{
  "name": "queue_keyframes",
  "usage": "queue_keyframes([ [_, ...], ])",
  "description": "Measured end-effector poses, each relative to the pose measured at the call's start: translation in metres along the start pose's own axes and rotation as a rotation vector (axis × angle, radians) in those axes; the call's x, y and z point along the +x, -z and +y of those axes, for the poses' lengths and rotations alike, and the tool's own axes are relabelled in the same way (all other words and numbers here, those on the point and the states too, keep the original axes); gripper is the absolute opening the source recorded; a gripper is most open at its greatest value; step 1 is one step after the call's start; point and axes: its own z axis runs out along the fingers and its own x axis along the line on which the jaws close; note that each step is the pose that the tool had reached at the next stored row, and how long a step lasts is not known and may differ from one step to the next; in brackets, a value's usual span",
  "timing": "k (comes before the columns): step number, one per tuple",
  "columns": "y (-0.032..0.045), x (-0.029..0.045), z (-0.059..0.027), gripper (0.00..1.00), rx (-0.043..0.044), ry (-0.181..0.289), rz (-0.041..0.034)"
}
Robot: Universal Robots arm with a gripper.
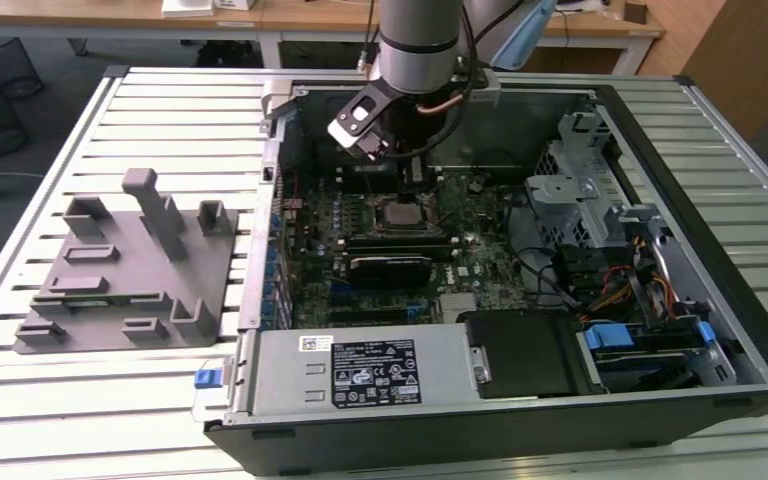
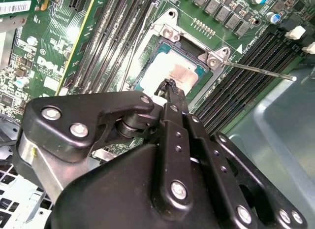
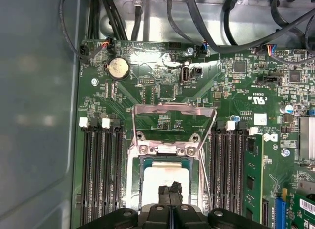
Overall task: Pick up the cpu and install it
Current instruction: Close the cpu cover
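The cpu (image 2: 178,71) lies flat in the motherboard socket (image 2: 167,29), its pale silvery top showing in both wrist views (image 3: 156,179). The socket's metal load plate (image 3: 174,110) stands tipped up and its thin lever (image 2: 256,70) is swung out to the side. My gripper (image 2: 170,86) hangs just over the cpu's near edge, fingers shut together with nothing between them; its fingertips (image 3: 171,190) cover part of the chip. In the exterior view the gripper (image 1: 408,188) reaches down into the open computer case, right above the socket (image 1: 400,213).
Memory slots (image 3: 101,175) flank the socket on both sides. A green circuit card stands on the board nearer the power supply (image 1: 357,372). A grey plastic fixture (image 1: 131,270) stands on the slatted table at the exterior view's left. Cables and drive cages (image 1: 598,210) crowd the case's right side.
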Motion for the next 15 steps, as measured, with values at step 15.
queue_keyframes([
  [15, 0.0262, -0.0005, 0.0007, 0.11, -0.0004, 0.000, 0.0009],
])
